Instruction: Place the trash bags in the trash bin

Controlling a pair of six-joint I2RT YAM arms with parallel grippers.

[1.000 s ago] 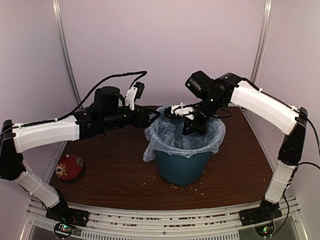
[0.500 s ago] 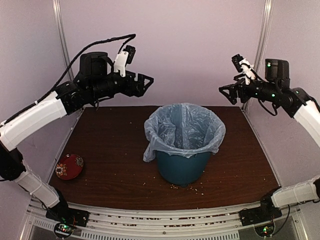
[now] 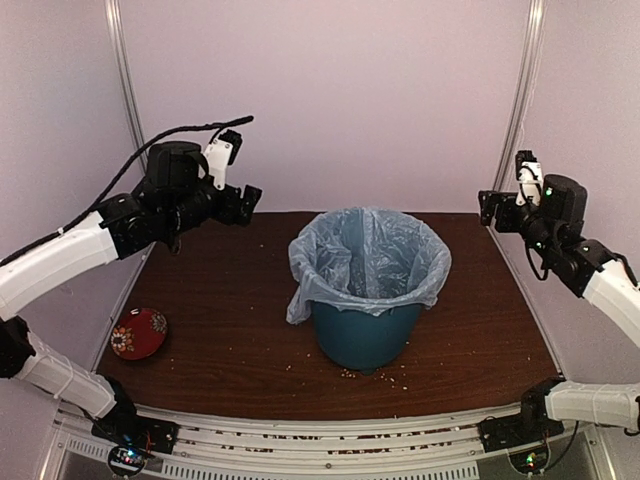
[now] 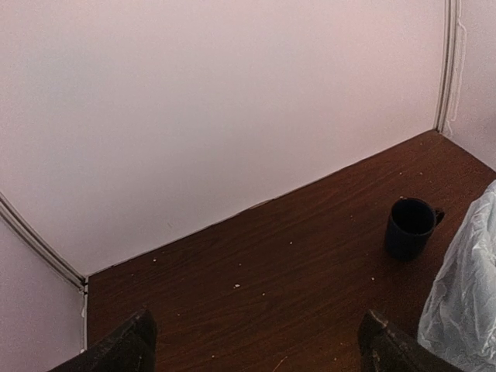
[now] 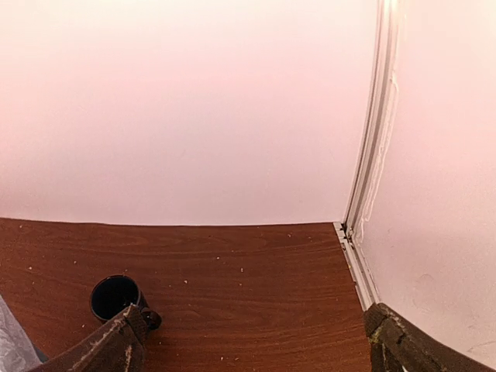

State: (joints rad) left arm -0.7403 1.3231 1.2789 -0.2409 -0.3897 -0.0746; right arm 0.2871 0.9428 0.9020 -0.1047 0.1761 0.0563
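The teal-blue trash bin [image 3: 360, 338] stands in the middle of the brown table. The pale blue-grey trash bag [image 3: 366, 256] lines it, its mouth spread wide and folded down over the rim, with a loose flap hanging on the left side. My left gripper [image 3: 246, 200] hangs open in the air far left of the bin, touching nothing. My right gripper [image 3: 490, 208] is open too, raised far right of the bin. In the left wrist view the gripper [image 4: 260, 347] is empty and an edge of the bag [image 4: 470, 298] shows. The right wrist gripper [image 5: 256, 350] is empty as well.
A small dark mug [image 4: 409, 226] stands on the table behind the bin, also seen as the mug [image 5: 115, 297] in the right wrist view. A red patterned dish [image 3: 138, 332] lies at the left edge. Crumbs dot the table [image 3: 230, 330]. Pale walls close in the back and both sides.
Both grippers have left the bin's rim, opened and swung up and outward, the left to the left, the right to the right. The bag stays draped over the bin.
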